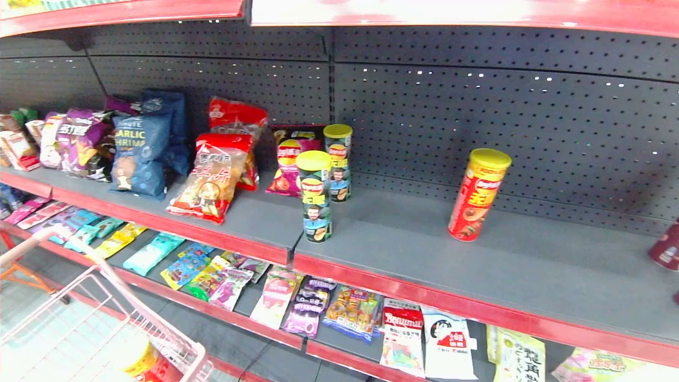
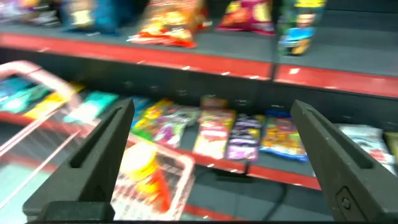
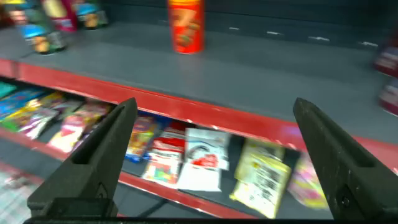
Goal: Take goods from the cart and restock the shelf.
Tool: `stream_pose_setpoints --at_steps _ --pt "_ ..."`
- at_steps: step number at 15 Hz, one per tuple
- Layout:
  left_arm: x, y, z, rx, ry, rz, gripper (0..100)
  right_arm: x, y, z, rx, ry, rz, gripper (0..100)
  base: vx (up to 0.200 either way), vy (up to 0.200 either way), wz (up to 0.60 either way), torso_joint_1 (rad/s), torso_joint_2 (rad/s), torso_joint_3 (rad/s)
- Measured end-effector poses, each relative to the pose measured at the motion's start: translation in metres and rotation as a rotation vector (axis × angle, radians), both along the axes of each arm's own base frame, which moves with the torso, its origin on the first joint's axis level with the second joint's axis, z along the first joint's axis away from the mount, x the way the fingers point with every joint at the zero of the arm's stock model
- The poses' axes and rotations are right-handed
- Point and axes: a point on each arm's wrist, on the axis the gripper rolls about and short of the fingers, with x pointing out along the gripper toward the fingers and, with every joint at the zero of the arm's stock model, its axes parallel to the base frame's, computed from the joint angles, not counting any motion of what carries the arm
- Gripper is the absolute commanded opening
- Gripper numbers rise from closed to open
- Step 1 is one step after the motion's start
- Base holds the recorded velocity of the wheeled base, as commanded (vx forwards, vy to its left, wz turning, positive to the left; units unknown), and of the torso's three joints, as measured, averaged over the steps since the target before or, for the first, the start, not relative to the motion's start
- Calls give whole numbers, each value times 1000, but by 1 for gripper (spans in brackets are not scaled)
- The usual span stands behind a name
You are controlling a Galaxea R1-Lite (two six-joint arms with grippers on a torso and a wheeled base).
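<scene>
Pink cart (image 1: 159, 329) sits low on the robot's left with a red can (image 2: 149, 177) in it. The can looks upright, but it's too blurry to be sure. Left claw (image 2: 211, 106) hangs wide open with the can below and ahead, so that arm's closer, I'd say. Right claw (image 3: 214, 102) is open too, facing the shelf (image 1: 403, 239) further out.

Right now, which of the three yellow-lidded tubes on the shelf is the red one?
The red tube standing alone at the right; the front tube and back tube further left have dark, multicoloured labels.
</scene>
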Motion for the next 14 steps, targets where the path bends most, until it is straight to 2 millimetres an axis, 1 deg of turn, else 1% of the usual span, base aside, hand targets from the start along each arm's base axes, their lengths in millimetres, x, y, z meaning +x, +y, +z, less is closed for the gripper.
stream_pose_setpoints --at_steps 5,13,14 --pt "0 0 0 0 0 0 100 0 0 0 1 0 0 100 0 0 600 2 1 2" --pt "0 0 0 -1 -1 0 100 0 0 0 1 0 -1 100 0 0 0 0 0 0" --pt "-1 0 6 -4 -11 -1 100 0 0 0 1 0 -2 100 0 0 0 0 0 0"
